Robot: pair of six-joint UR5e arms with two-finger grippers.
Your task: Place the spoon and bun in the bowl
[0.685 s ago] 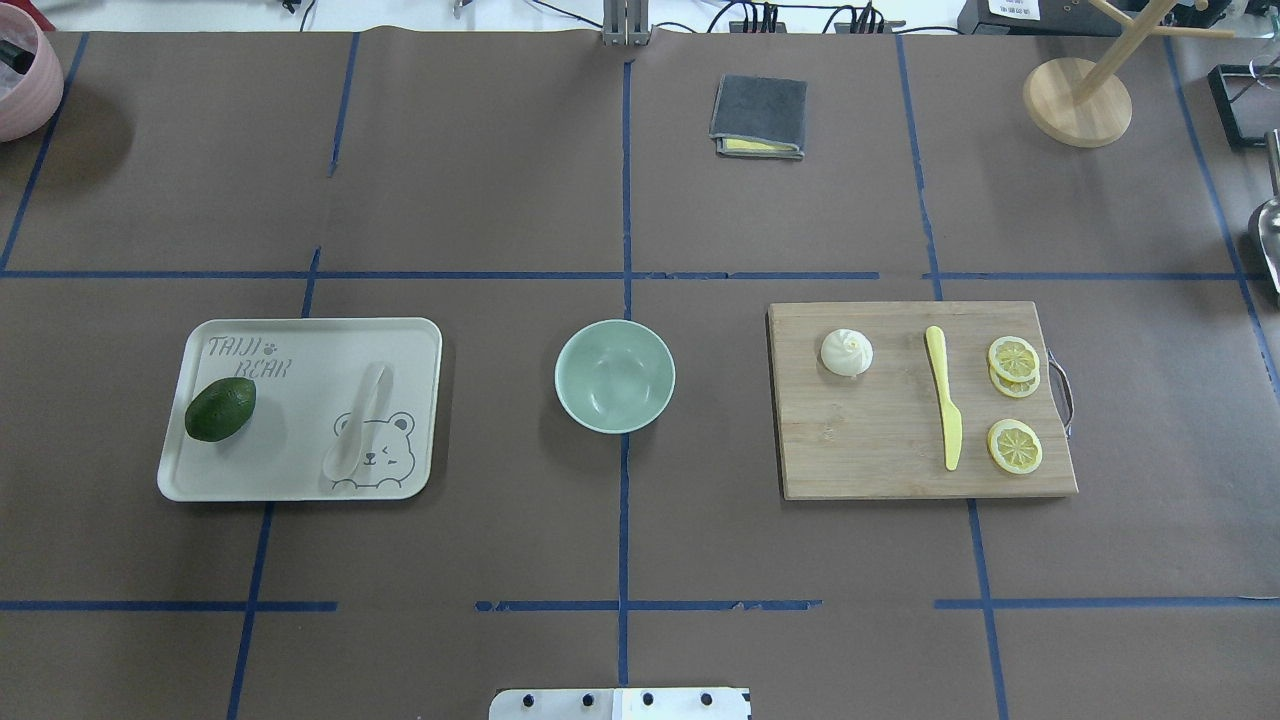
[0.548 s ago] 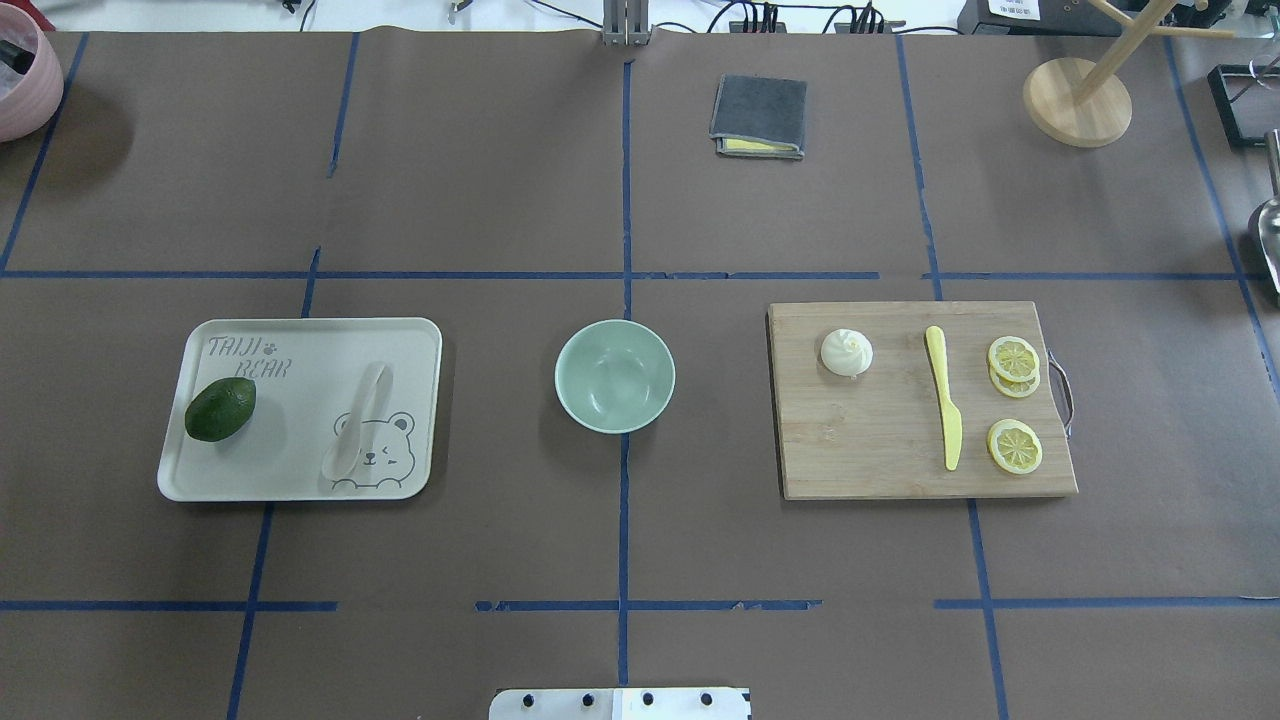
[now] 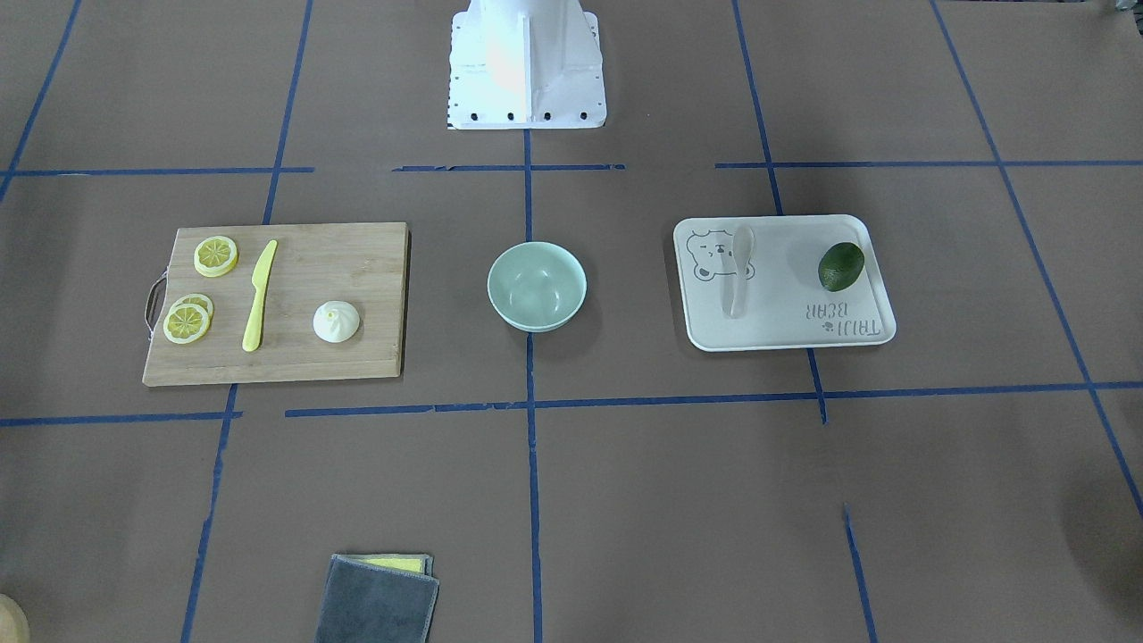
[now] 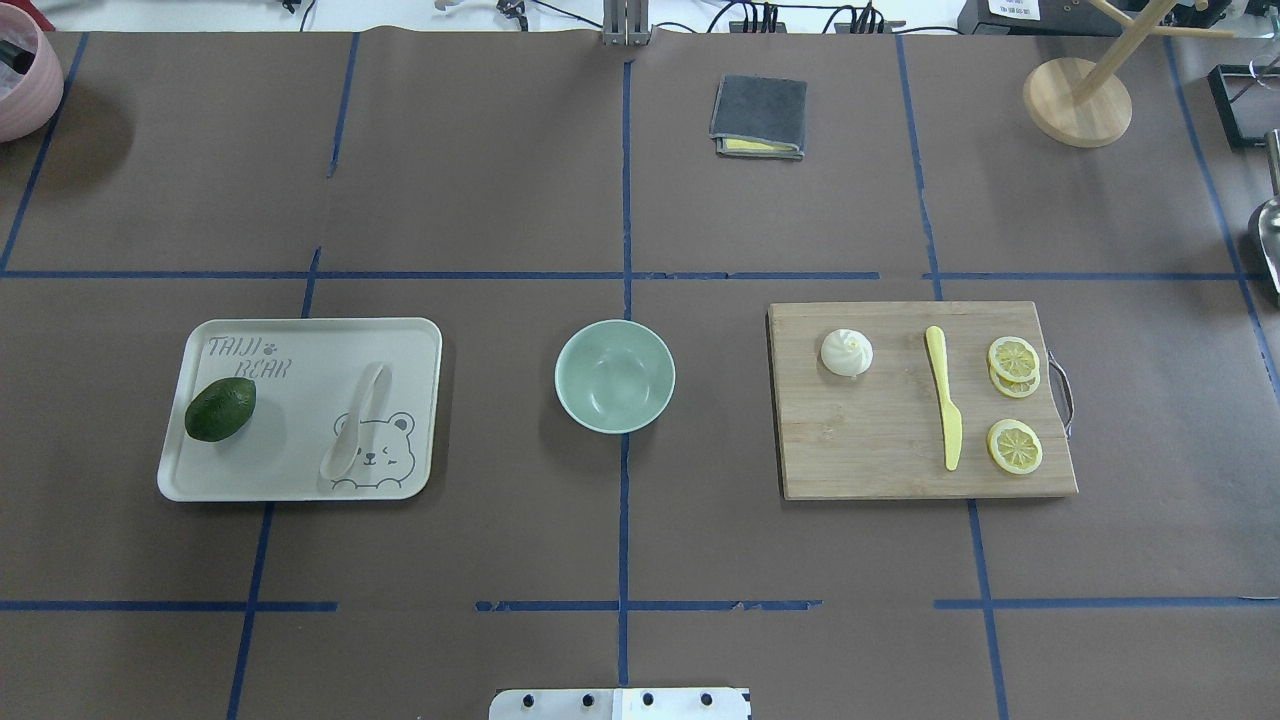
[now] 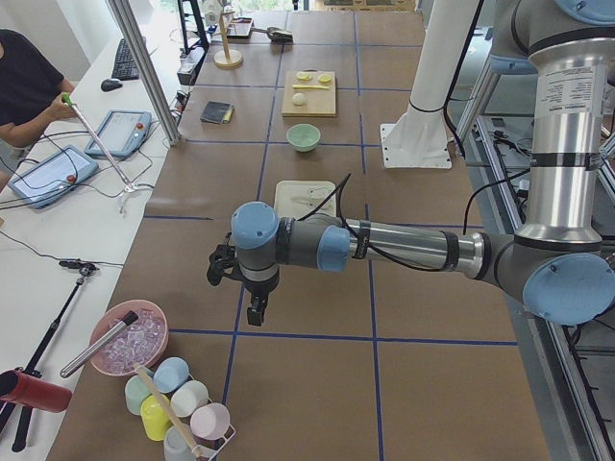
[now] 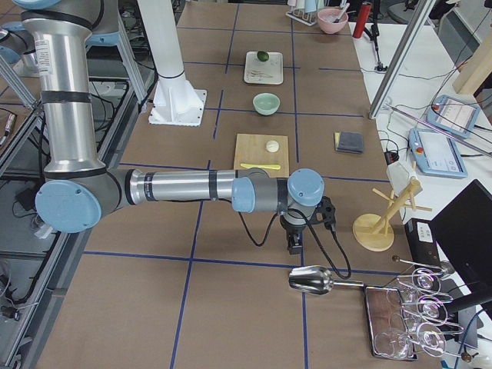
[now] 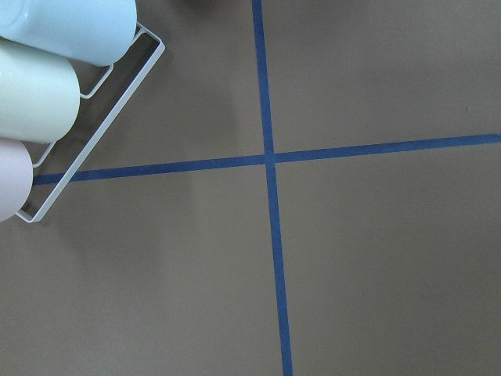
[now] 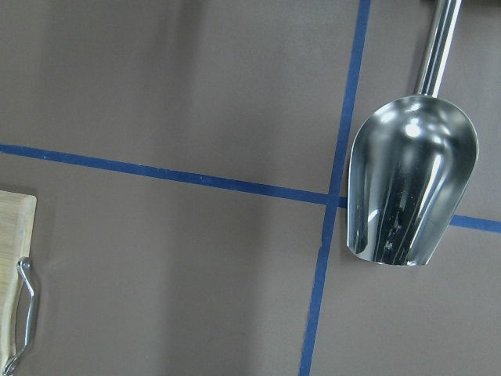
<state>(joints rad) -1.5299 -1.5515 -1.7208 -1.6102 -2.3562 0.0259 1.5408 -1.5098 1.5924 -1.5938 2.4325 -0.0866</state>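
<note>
The mint-green bowl [image 4: 615, 380] stands empty at the table's middle, also in the front view [image 3: 536, 286]. The off-white spoon [image 4: 357, 420] lies on the white bear tray [image 4: 300, 360] to its left. The white pleated bun [image 4: 846, 352] sits on the wooden cutting board [image 4: 880, 440] to its right. Neither gripper shows in the overhead or front view. The left gripper [image 5: 255, 312] hangs over bare table far beyond the tray, seen only from the side. The right gripper [image 6: 294, 244] hangs beyond the board's handle end. I cannot tell whether either is open or shut.
A dark avocado [image 4: 220, 408] lies on the tray. A yellow knife [image 4: 943, 395] and lemon slices [image 4: 1014, 358] lie on the board. A grey cloth [image 4: 759, 116] and wooden stand [image 4: 1077, 100] are at the back. A metal scoop [image 8: 411, 188] lies under the right wrist, racked cups [image 7: 47, 78] under the left.
</note>
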